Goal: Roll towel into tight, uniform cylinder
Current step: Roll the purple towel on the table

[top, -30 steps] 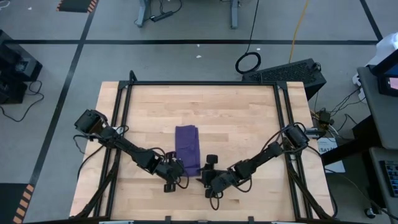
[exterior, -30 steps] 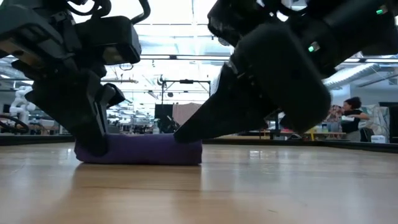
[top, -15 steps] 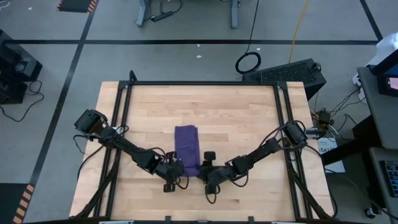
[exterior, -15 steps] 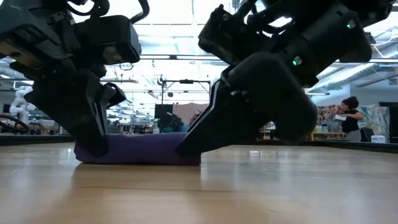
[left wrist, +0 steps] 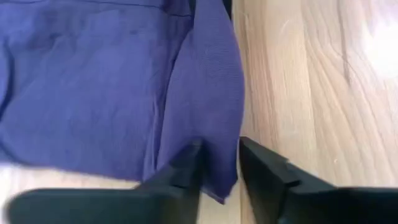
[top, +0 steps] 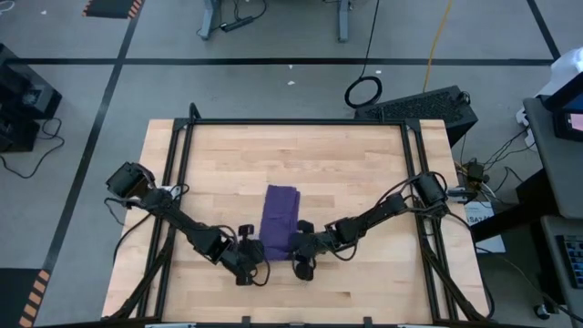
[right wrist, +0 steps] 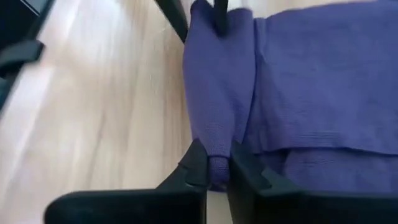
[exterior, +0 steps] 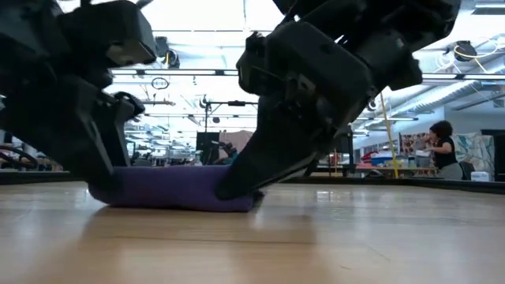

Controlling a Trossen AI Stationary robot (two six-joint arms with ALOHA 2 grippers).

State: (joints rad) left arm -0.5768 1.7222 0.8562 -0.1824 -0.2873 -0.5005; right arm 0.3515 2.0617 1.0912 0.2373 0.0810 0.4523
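Wooden worktop (top: 346, 164) carrying the purple towel (top: 279, 223), a folded strip near its middle. Both arms meet at the towel's near end. Right claw (right wrist: 213, 167) — narrow, pinching a raised fold at the towel's edge. Left claw (left wrist: 219, 167) — fingers parted a little, straddling the same fold from the opposite side.

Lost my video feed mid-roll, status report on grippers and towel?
Right gripper shut on towel near edge. Left gripper straddles same edge, fingers apart. Towel folded flat, not yet rolled. Nothing in the way.
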